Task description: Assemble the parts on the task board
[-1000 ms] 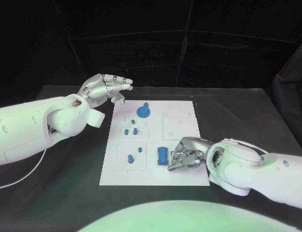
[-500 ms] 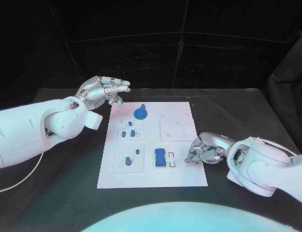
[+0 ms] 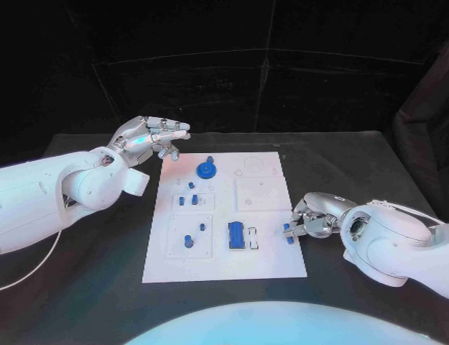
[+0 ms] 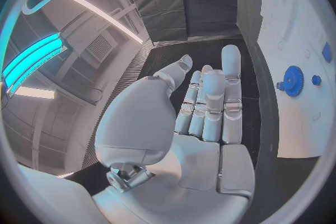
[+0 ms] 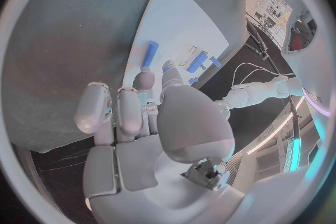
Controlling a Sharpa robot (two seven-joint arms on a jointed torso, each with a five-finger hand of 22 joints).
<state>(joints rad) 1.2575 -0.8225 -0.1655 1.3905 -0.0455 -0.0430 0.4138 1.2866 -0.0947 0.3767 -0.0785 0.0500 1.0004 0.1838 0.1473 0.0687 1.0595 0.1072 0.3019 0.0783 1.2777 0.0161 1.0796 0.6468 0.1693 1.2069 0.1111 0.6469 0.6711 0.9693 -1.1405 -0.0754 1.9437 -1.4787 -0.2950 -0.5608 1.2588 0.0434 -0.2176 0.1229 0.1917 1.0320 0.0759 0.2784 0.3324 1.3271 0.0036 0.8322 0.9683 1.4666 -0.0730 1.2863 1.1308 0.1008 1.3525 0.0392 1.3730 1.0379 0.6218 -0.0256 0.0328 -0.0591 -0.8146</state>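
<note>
The white task board [image 3: 266, 194] lies in the middle of the table. Standing on it are a blue gear [image 3: 207, 170], a blue block [image 3: 235, 235] and several small blue pegs [image 3: 189, 200]. My right hand [image 3: 313, 218] hovers at the board's right edge with its fingers curled. It is over a small blue cylinder [image 3: 287, 231] that lies past the fingertips [image 5: 144, 79] on the board; the cylinder [image 5: 150, 53] shows there too. My left hand [image 3: 151, 135] is raised off the board's far left corner, fingers [image 4: 210, 101] stretched out and holding nothing. From that wrist the gear [image 4: 290, 78] is in sight.
Black table [image 3: 359, 165] surrounds the board on all sides, with a dark curtain behind. A narrow white piece [image 3: 252, 237] sits beside the blue block. My left forearm [image 3: 48, 194] lies over the table's left side.
My right hand has moved right, from beside the blue block to the board's right edge, carrying nothing. The white piece beside the block is uncovered. The left hand has hardly moved.
</note>
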